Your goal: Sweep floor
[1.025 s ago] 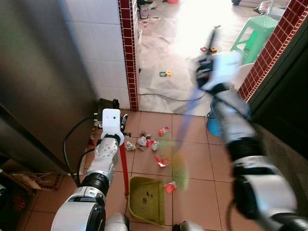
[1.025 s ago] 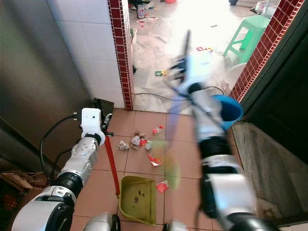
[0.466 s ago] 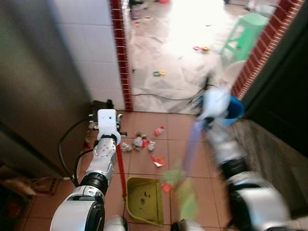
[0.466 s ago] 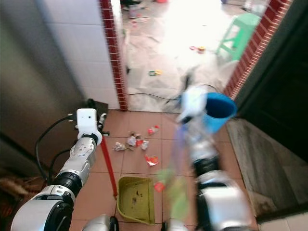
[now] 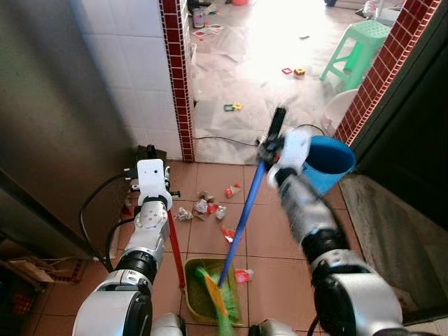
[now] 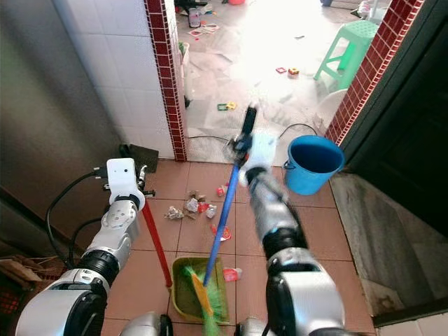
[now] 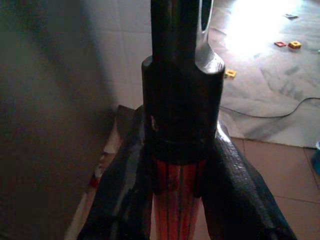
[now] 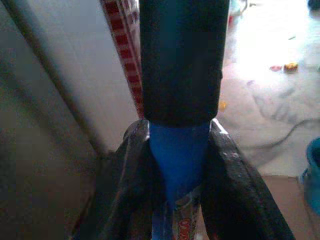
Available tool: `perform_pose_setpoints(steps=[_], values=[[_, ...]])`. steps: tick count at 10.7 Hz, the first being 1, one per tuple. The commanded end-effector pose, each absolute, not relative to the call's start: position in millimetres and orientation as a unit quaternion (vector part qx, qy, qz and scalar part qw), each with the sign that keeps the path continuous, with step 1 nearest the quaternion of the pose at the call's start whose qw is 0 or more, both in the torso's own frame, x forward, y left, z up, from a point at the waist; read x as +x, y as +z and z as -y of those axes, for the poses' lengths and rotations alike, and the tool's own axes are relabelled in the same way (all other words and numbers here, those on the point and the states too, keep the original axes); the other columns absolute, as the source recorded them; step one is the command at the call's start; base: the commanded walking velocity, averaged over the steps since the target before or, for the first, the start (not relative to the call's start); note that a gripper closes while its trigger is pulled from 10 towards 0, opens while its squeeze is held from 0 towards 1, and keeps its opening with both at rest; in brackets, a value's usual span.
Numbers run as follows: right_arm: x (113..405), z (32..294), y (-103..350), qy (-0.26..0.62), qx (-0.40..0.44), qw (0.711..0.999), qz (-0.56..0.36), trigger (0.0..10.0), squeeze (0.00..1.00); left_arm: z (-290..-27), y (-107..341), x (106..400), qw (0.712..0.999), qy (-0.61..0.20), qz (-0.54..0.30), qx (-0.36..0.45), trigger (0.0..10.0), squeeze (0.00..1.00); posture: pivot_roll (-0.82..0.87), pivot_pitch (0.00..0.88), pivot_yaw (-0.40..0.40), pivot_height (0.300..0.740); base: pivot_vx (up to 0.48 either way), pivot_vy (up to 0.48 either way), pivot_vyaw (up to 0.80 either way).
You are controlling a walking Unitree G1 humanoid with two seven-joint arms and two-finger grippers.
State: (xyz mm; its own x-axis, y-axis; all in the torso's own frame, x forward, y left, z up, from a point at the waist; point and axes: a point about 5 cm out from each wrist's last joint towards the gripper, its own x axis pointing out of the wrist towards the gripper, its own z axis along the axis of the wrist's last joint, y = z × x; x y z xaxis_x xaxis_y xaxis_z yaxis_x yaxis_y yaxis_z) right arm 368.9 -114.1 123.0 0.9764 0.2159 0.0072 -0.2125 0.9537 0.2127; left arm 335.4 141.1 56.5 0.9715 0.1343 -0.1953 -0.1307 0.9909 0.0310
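So the right end effector [image 8: 175, 165] is pinching the blue broom handle [image 5: 245, 210], both black fingers [image 8: 125, 185] pressed against the shaft just under its black grip; the handle slants down from beside the blue bucket [image 5: 327, 162] to the green bristles [image 5: 222, 302], which sit at the mouth of the yellow-green dustpan [image 5: 197, 290] on the terracotta tile floor [image 5: 280, 231]; one red scrap [image 5: 245, 276] lies just beside the pan's right edge.

The left end effector [image 7: 172, 190] is clamped on the red dustpan handle [image 5: 175, 241], fingers either side of the red shaft right below its black top piece; that handle stands nearly upright and runs down to the pan's left side.

Litter pile [image 5: 206, 205] of crumpled paper and red wrappers is on the tiles between the two handles, a bit further from the robot than the pan; another red piece [image 5: 231, 236] lies just beside the broom shaft.

Beyond the red-brick-edged wall corner [image 5: 176, 77] there's a brightly lit floor with small toys scattered about, a cable, and a green plastic stool [image 5: 357, 49] right beside a white tub.
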Motion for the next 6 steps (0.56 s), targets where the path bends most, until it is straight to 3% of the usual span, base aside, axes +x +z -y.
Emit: perform_pose_setpoints(steps=[1,3,4,6], values=[[377.5,114.7,160.8,0.118,0.086,0.987,0.073,10.0,0.00,-147.3,42.2,326.9,0.988,0.079,-0.132,0.029,10.0,0.00,-0.05,0.046,0.000,0.740,0.000,0.000,0.00],[388.0,134.2,201.3,0.100,0.056,0.984,0.137,10.0,0.00,-148.7,63.2,336.1,0.993,0.083,-0.083,0.035,10.0,0.00,-0.05,0.047,-0.002,0.740,0.000,0.000,0.00],[390.1,139.1,209.3,0.092,0.053,0.983,0.148,10.0,0.00,-149.2,64.6,336.3,0.993,0.085,-0.080,0.030,10.0,0.00,-0.05,0.048,-0.005,0.740,0.000,0.000,0.00],[388.4,153.3,204.1,0.062,-0.039,0.985,0.157,10.0,0.00,-154.7,69.8,337.4,0.992,0.097,-0.060,0.053,10.0,0.00,-0.05,0.053,-0.007,0.740,0.000,0.000,0.00]])
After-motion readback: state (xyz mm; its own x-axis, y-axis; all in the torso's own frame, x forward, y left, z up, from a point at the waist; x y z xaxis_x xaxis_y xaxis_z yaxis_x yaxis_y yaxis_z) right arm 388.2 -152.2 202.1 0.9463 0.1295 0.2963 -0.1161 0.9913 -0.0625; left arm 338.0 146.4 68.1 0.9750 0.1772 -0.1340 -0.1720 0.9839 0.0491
